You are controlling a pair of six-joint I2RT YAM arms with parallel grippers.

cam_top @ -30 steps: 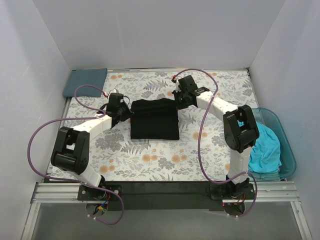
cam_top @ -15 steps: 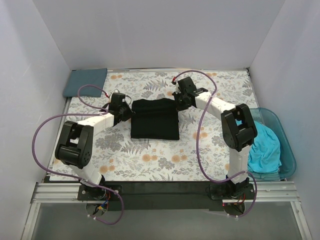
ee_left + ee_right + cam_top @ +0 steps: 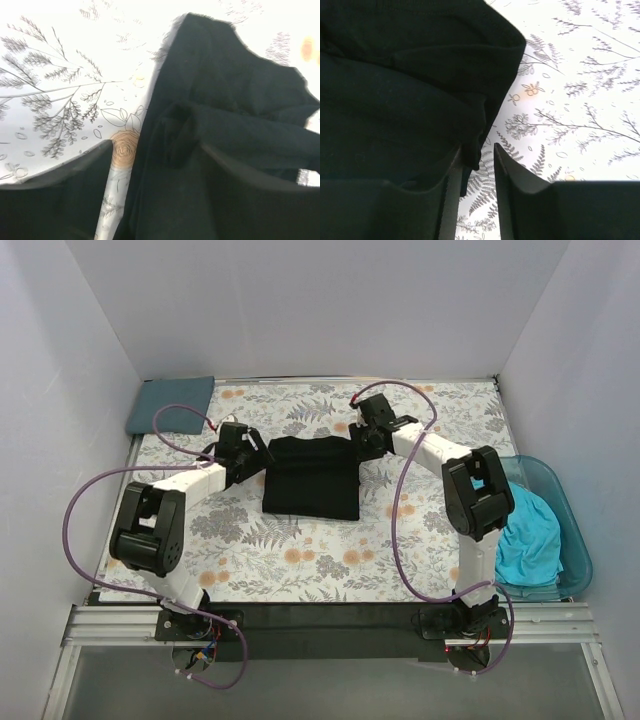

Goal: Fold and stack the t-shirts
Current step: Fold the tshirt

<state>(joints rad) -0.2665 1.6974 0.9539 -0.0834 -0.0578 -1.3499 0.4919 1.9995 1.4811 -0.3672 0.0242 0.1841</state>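
Observation:
The black t-shirt [image 3: 310,478] lies folded in a rectangle mid-table. My left gripper [image 3: 256,452] is at its far left corner, open; in the left wrist view the black cloth [image 3: 225,120] lies loose between the spread fingers [image 3: 55,200]. My right gripper [image 3: 362,446] is at the far right corner, also open. In the right wrist view the shirt's edge [image 3: 420,100] hangs beside one finger [image 3: 447,200], with a gap to the other finger. The slate blue-grey t-shirt [image 3: 170,405] lies folded at the back left. The turquoise t-shirt [image 3: 528,535] is bunched in a tub.
The translucent teal tub [image 3: 578,540] stands at the right edge of the table. A floral-print cloth [image 3: 300,560] covers the table. White walls close in the back and both sides. Purple cables loop from each arm.
Both grippers have gone from shut to open, letting go of the black t-shirt's far corners. The shirt stays folded in place and the arms have barely shifted.

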